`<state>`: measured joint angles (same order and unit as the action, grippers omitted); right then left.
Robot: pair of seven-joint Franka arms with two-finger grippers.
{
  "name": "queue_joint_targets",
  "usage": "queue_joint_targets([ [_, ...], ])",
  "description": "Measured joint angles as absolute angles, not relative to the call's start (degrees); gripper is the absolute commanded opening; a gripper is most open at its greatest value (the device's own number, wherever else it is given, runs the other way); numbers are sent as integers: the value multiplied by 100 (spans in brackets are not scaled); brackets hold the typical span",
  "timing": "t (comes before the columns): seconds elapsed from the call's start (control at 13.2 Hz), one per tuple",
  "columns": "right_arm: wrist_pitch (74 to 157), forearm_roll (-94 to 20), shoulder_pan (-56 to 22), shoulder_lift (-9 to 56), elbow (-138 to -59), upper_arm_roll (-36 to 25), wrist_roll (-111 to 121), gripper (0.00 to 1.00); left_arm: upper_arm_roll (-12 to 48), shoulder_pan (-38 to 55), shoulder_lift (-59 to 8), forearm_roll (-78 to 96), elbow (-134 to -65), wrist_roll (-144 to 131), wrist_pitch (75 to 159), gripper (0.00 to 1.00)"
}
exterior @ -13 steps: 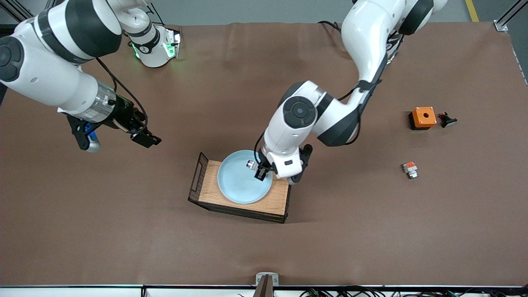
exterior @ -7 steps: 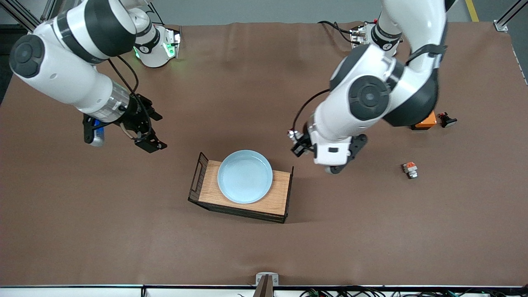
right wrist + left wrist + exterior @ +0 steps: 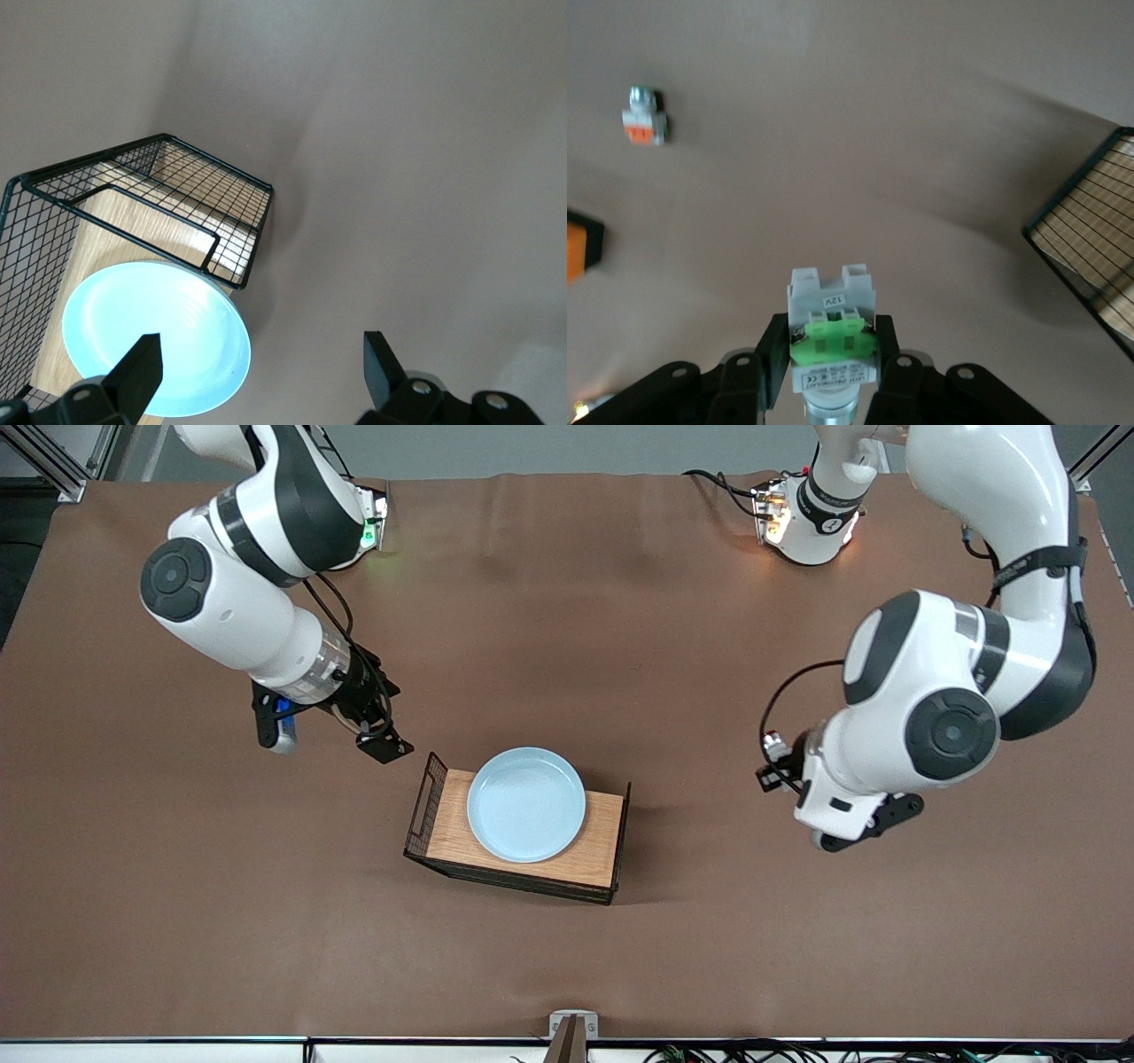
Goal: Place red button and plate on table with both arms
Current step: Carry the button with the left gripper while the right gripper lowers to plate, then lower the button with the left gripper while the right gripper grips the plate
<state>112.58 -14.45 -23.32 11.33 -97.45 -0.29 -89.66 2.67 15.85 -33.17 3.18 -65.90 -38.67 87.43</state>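
We take the wooden tray (image 3: pixel 523 841) as our landmark and work down in size. Under everything we see the table (image 3: pixel 567 957), covered in plain brown cloth. The left arm (image 3: pixel 957 717) reaches in from its base and bends over the cloth toward the left arm's end of the table from the tray. The right arm (image 3: pixel 239 602) comes from its own base and hangs over the cloth toward the right arm's end of the table from the tray.

The tray itself, with black wire ends, sits on the cloth. On it rests the plate (image 3: pixel 526 804), pale blue and round, flat on the wood and roughly midway between the wire ends.

The right gripper (image 3: pixel 383 737) is in the air over bare cloth just off the tray's wire end on the right arm's side; we see its fingers (image 3: pixel 142 363) spread wide with nothing between them, and the right wrist view looks down on the plate and the wire mesh.

The left gripper (image 3: pixel 772 766) is in the air over bare cloth, well apart from the tray. Its fingers are pinching the red button (image 3: pixel 832 332) by the sides of the green block, white housing pointing outward.

In the left wrist view we also see a similar switch piece with an orange block (image 3: pixel 643 117) lying on the cloth, and an orange box (image 3: pixel 582 250) at the edge of that view.
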Motion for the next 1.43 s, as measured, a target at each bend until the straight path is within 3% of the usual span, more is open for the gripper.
queue_joint_targets([
  [0.15, 11361, -1445, -2492, 1251, -9748, -26, -8966, 100, 269, 1305, -2933, 315, -7584, -3188, 9643, 0],
  [0.38, 11655, -1445, -2863, 1547, -9754, -22, -9002, 100, 270, 1015, -2158, 314, -9604, -2453, 11263, 0],
  [0.53, 11840, -1445, -2944, 1713, -9753, -22, -9014, 100, 271, 906, -1909, 314, -10458, -2082, 11807, 0],
  [1.06, 12497, -1445, -3123, 2224, -9727, -23, -9013, 100, 271, 579, -1923, 719, -10966, -898, 12209, 0],
  [1.36, 12939, -1441, -3468, 2686, -9669, -26, -9010, 100, 271, 483, -2385, 721, -10994, -473, 12715, 0],
  [1.43, 12980, -1440, -3505, 2751, -9649, -27, -9010, 96, 271, 476, -2520, 721, -10993, -423, 12858, 0],
])
